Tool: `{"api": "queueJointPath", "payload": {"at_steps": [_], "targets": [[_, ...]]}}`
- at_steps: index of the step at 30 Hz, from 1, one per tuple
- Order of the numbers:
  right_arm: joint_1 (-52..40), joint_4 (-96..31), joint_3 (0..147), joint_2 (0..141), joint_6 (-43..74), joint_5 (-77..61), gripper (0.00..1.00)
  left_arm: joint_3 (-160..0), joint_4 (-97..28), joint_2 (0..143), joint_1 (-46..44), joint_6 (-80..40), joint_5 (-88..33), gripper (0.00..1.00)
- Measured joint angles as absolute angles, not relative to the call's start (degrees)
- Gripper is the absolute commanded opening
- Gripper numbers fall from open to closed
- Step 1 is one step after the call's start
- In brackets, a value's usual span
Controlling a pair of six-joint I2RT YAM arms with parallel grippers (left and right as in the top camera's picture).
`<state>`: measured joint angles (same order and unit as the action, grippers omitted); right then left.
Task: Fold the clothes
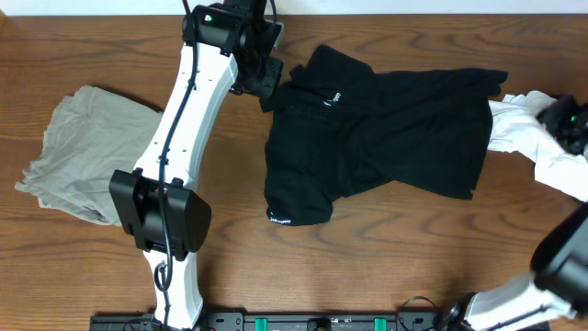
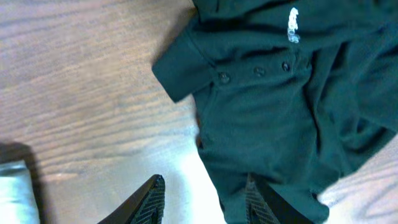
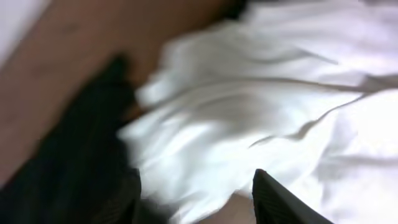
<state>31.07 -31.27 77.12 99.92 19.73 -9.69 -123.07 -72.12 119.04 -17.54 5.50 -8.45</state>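
Observation:
A black polo shirt [image 1: 386, 138] with small white lettering lies spread, rumpled, across the middle of the table. My left gripper [image 1: 265, 78] hovers at its collar edge at the far left. In the left wrist view the gripper [image 2: 205, 199] is open, one finger over bare wood and one over the dark fabric [image 2: 280, 106]. A grey-beige garment [image 1: 83, 152] lies crumpled at the left. A white garment [image 1: 542, 147] lies at the right edge. My right gripper [image 1: 565, 119] is over it; its wrist view shows open fingers [image 3: 196, 199] above white cloth [image 3: 261, 106].
The wooden table [image 1: 386, 267] stretches toward the front. The left arm's base [image 1: 161, 216] stands near the front left, between the grey-beige garment and the black shirt. The right arm [image 1: 560, 267] comes in from the front right corner.

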Motion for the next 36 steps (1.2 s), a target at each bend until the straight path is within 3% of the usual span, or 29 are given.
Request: {"api": "queueJointPath", "payload": {"at_steps": [5,11,24,36], "targets": [[25.6,-44.9,77.9,87.0,15.9,-10.3,0.56,-122.7,-75.3,119.0,-19.0,6.4,-8.6,0.43],[17.7,-54.4,77.6,86.6,11.9,-10.7,0.49,-117.1,-71.7,118.2,-19.4,6.8,-8.6,0.43],[7.0,-53.8,71.9,87.9,8.4,-10.6,0.5,-99.7,-47.5,118.0,-19.0,10.6,-12.8,0.43],[6.2,-52.9,66.3,87.9,8.2,-10.5,0.51,-98.9,-39.0,119.7,-17.4,12.4,-16.3,0.43]]}}
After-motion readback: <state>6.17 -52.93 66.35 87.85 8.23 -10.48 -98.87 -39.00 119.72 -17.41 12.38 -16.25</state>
